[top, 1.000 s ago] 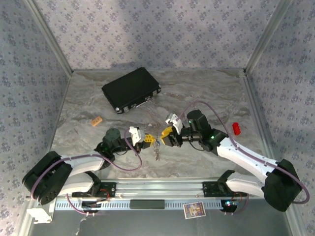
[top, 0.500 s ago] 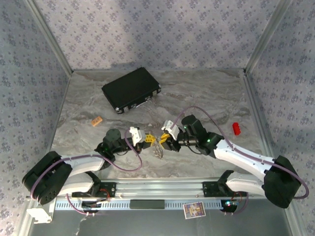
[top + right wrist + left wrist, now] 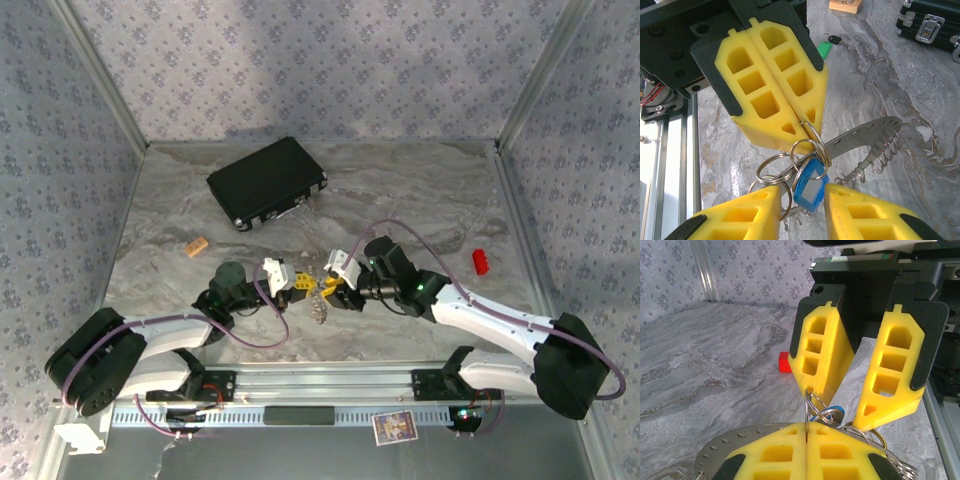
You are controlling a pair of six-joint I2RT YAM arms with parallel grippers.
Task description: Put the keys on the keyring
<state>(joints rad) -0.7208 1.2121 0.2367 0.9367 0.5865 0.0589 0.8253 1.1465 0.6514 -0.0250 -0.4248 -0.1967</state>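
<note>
Now my right arm has moved only a little: a second ago my two grippers were already almost tip to tip, and at this moment my right gripper (image 3: 804,192) meets my left gripper (image 3: 806,432) tip to tip at the front middle of the table (image 3: 420,190). My left arm has not shifted. Its fingers are pressed flat together on a small split ring (image 3: 813,134) that pokes out of their seam. A bunch of wire loops (image 3: 771,172) hangs from that ring with the blue tag (image 3: 810,184). The blue tag sits in the gap between my right fingers, which stand apart; I cannot tell whether either pad touches it. The keyring (image 3: 860,138) passes just behind the bunch, tilted, and I cannot tell whether it rests on the marble. The green key (image 3: 825,49) lies flat past my left gripper, toward the tan block (image 3: 197,245), apart from everything else. That block, the black case (image 3: 267,183) and the red block (image 3: 480,261) lie where they did before. Bare marble opens between my grippers and the case, and rightward as far as the red block. The rail (image 3: 320,382) runs near behind my wrists, and the papered walls (image 3: 300,70) stand well apart.
</note>
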